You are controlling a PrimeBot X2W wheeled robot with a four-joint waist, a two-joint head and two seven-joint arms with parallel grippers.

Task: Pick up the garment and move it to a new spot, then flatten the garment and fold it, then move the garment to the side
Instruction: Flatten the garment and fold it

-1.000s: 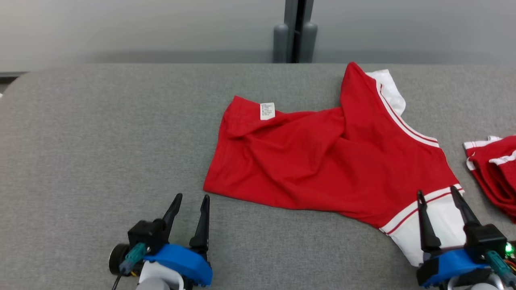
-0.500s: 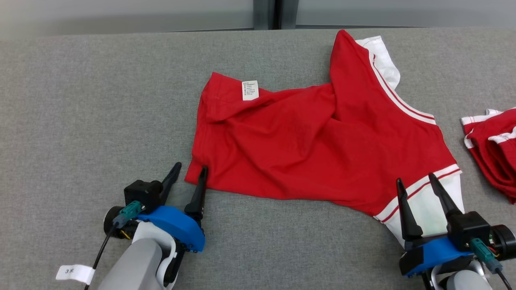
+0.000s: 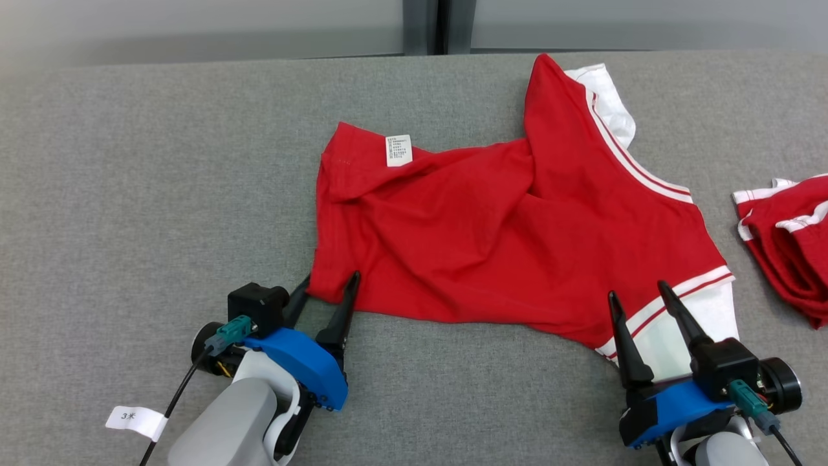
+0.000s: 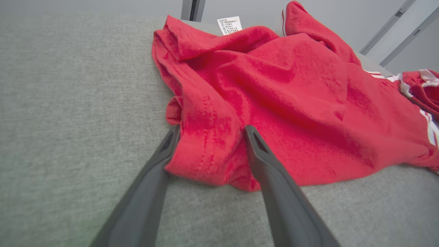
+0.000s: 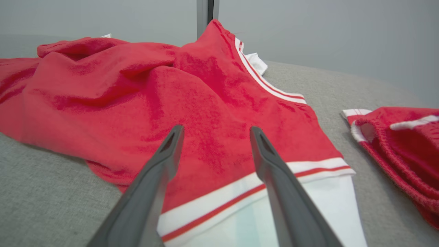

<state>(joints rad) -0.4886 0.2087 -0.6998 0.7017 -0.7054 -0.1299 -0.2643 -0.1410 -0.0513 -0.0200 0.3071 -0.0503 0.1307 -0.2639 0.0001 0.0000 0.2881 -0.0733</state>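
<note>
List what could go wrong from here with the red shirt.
1. The left end effector straddles a bunched hem corner of the red shirt; closing may pinch one layer only and slip.
2. The right end effector sits over the white sleeve; lifting there could leave the body twisted.
3. The second red garment lies close and could get dragged.

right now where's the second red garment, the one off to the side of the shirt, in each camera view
Head view: second red garment at the right edge, mid-height, apart from the main garment.
Left wrist view: far right edge, upper half.
Right wrist view: right side, middle to lower.
Shared landmark: the dark post behind the table, top centre in each view.
</note>
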